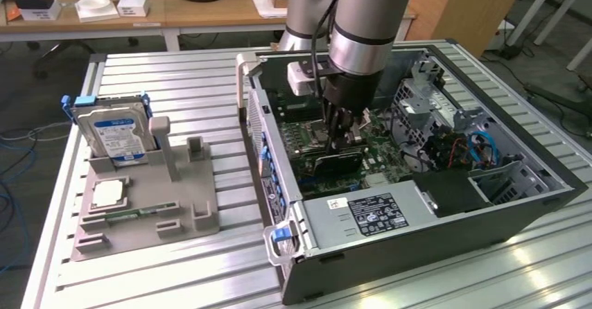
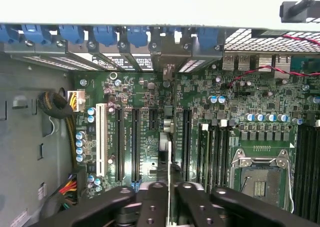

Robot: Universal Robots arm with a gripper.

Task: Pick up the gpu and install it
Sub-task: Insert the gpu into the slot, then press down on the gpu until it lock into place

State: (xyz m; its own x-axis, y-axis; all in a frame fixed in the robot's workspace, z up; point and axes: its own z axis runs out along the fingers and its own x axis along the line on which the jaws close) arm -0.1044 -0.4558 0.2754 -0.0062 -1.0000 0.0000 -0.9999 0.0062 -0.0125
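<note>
The gripper (image 1: 344, 137) reaches down into the open computer case (image 1: 518, 205) and is part open around the top edge of the gpu (image 1: 335, 162), which stands on edge over the green motherboard (image 1: 306, 137), at about twelve o'clock from the grey power supply (image 1: 362, 215). In the wrist view the part-open fingers straddle the thin card (image 2: 170, 152), seen edge-on among the long black slots (image 2: 135, 144). At nine o'clock from the case, a grey holder (image 1: 176, 208) carries a hard drive (image 1: 116, 137) and a square chip (image 1: 108, 192).
</note>
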